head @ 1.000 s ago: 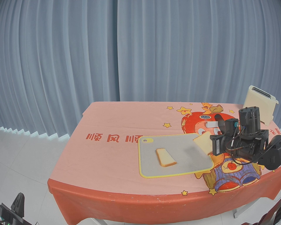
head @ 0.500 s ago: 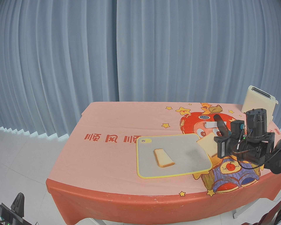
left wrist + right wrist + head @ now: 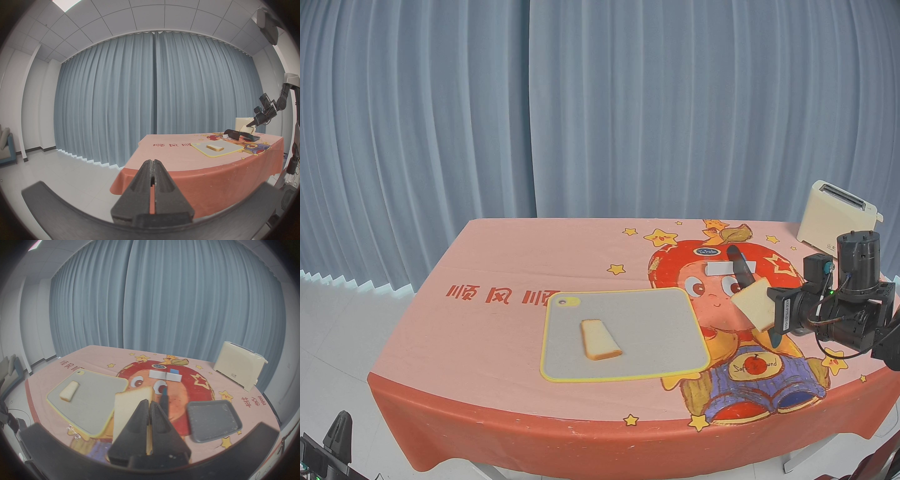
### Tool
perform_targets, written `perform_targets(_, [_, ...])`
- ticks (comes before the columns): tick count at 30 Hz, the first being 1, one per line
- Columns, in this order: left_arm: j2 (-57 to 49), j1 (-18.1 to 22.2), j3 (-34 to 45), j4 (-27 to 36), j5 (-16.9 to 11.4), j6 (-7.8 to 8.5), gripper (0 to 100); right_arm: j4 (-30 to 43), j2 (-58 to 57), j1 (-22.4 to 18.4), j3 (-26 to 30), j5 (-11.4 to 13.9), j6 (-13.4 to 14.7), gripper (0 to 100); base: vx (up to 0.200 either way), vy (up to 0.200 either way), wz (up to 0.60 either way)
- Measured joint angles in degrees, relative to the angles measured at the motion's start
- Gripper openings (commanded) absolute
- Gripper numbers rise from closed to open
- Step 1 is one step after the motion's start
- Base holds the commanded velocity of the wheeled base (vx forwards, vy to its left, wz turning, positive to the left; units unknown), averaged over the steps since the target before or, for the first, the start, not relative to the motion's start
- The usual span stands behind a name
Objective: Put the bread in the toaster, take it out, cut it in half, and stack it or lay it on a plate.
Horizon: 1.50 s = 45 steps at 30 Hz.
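Note:
My right gripper (image 3: 770,309) is shut on a pale bread slice (image 3: 755,303), held on edge above the tablecloth, right of the cutting board (image 3: 650,312). From the right wrist, the slice (image 3: 131,408) stands between the closed fingers of the right gripper (image 3: 149,405). A smaller bread piece (image 3: 600,339) lies flat on the board (image 3: 93,396). The cream toaster (image 3: 837,219) stands at the table's far right corner, slot up and apart from the gripper. My left gripper (image 3: 152,164) is shut with nothing in it, low beside the table's left end.
A dark grey tray (image 3: 214,419) lies on the tablecloth between the held slice and the toaster (image 3: 239,365). A dark-bladed knife (image 3: 740,265) rests against a white block (image 3: 730,268) behind the slice. The orange cloth left of the board is bare.
The head camera has turned right, shifting the whole picture left. My right gripper has carried the slice rightward, off the board's right edge and over the tablecloth.

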Motion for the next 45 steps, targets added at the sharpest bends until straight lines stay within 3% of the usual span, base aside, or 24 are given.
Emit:
perform_targets(4, [0.0,0.0,0.0,0.0,0.0,-0.05,0,-0.1,0.0,-0.4,0.0,0.1,0.0,0,0.0,-0.2,0.0])
perform_targets(18, [0.0,0.0,0.0,0.0,-0.1,0.0,0,-0.1,-0.2,-2.7,-0.6,0.3,0.0,0,0.0,0.0,0.0])
perform_targets(35, [0.0,0.0,0.0,0.0,-0.1,0.0,0,-0.1,0.2,-9.2,0.4,1.2,0.1,0,0.0,0.0,0.0])
perform_targets(45, [0.0,0.0,0.0,0.0,-0.1,0.0,0,-0.4,3.0,-11.1,1.3,1.1,0.3,0,0.0,0.0,0.0])
